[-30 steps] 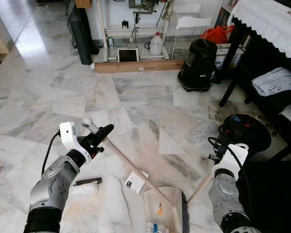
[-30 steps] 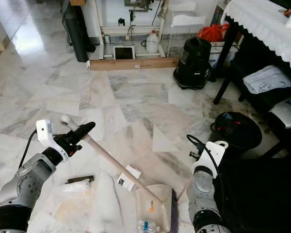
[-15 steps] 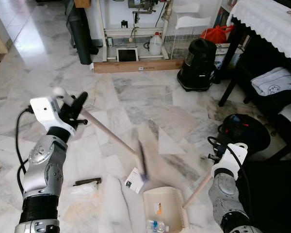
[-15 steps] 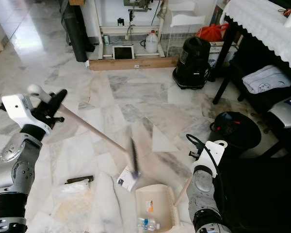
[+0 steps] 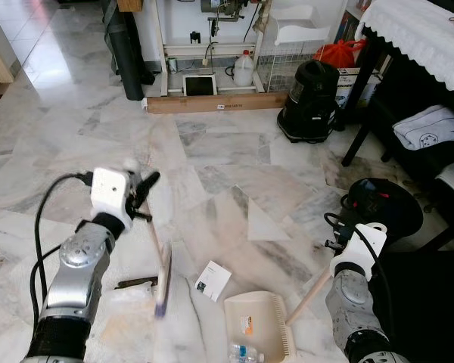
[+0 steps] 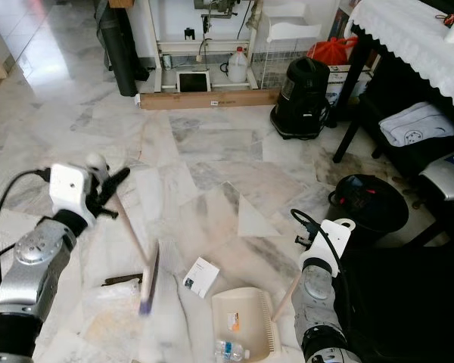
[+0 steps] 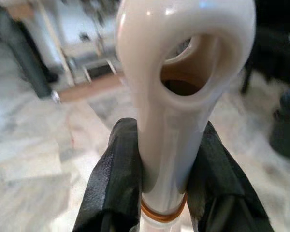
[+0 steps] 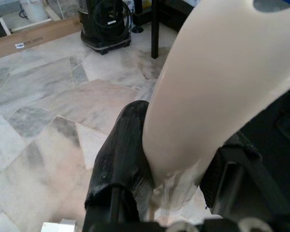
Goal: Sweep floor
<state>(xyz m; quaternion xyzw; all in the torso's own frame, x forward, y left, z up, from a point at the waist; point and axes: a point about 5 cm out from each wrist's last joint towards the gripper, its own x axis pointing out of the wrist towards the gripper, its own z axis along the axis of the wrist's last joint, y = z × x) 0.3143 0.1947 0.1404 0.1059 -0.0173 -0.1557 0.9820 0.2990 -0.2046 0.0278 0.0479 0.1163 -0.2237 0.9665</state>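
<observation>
Marble floor [image 5: 234, 151]: pale and shiny, with bits of litter lying near the robot.
Left pincer [image 5: 140, 195]: clamped on the top of the broom handle; the left wrist view shows both black fingers [image 7: 117, 183] squeezing the cream grip.
Broom [image 5: 160, 257]: held by the left arm, its long stick slanting down from the pincer toward the near side, with the blurry brush end low over the floor.
Right pincer [image 8: 159, 193]: closed around the cream handle of the dustpan.
Dustpan [image 5: 259, 325]: flat on the floor, near and a little right of the middle, its stick leaning up to the right arm.
Already in the pan: a small plastic bottle [image 5: 244, 353] and a scrap.
White card [image 5: 213, 280]: on the floor just left of the dustpan and right of the brush.
Dark strip [image 5: 137, 283]: on the floor left of the brush.
What matters next: I think the card lies between brush and pan, so a push to the right would send it in. The left arm is the nearer one.
</observation>
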